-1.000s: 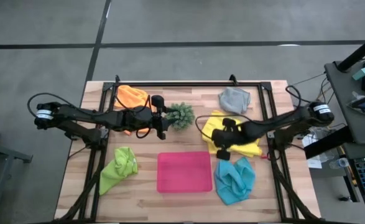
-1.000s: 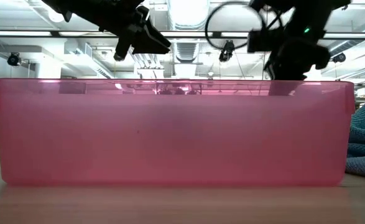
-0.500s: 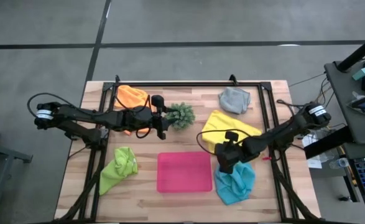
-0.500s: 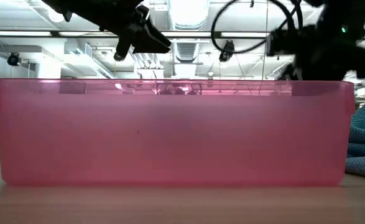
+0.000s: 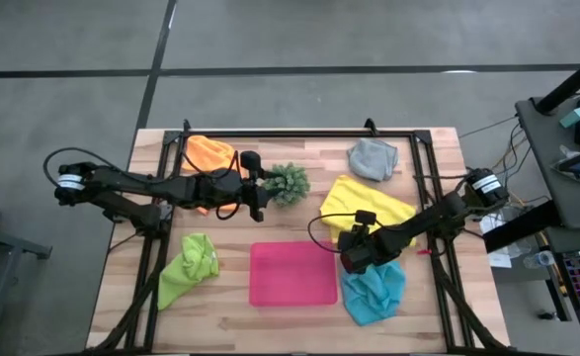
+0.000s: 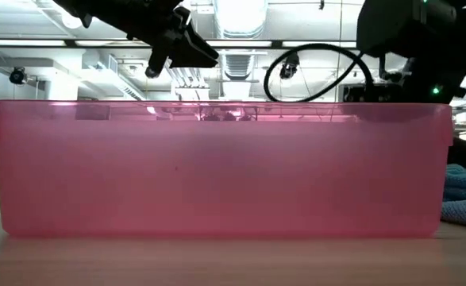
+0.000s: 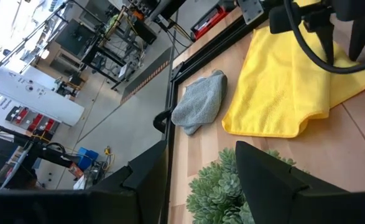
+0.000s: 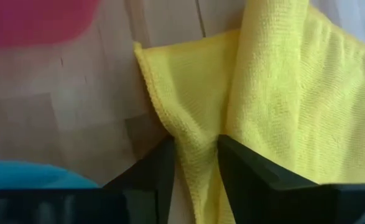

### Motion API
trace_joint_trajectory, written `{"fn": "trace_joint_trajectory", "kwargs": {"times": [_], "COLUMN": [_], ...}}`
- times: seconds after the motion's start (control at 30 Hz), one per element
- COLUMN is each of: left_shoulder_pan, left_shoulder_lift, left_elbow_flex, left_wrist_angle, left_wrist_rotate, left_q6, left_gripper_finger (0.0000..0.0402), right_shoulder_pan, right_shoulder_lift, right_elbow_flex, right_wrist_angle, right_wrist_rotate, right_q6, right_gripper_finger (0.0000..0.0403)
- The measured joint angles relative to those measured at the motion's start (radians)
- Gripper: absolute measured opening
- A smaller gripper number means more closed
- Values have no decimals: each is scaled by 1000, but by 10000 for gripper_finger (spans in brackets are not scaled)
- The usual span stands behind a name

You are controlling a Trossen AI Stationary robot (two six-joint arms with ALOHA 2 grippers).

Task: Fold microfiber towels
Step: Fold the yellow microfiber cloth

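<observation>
The yellow towel (image 5: 372, 201) lies spread on the right half of the bench (image 5: 299, 316), its long axis running diagonally from near the green plant toward the right frame rail, with one corner drawn out toward the pink tray. The right end effector (image 5: 354, 254) sits low at that corner, between the tray and the light blue towel (image 5: 372, 293), its fingers (image 8: 244, 165) closing on a fold of the yellow cloth. The left end effector (image 5: 261, 190) hovers released beside the small green plant (image 5: 288, 184), near the orange towel (image 5: 210, 154), while the lime green towel (image 5: 187, 266) lies crumpled at the bench's left.
</observation>
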Motion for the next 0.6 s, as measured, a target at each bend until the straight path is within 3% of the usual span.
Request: {"fn": "trace_joint_trajectory", "kwargs": {"times": [0.23,0.6], "left_shoulder_pan": [0,0], "left_shoulder_lift": [0,0], "left_elbow_flex": [-1,-2], "left_wrist_angle": [1,6], "left_wrist_rotate": [0,0], "left_q6": [0,0], "left_gripper_finger": [173,173], "right_shoulder_pan": [3,5], "right_shoulder_lift": [14,-25], "right_elbow_flex": [0,63], "right_wrist_angle": [24,-12], "right_wrist_rotate": [-1,-7], "right_q6": [-13,-15], "right_gripper_finger": [20,9]}}
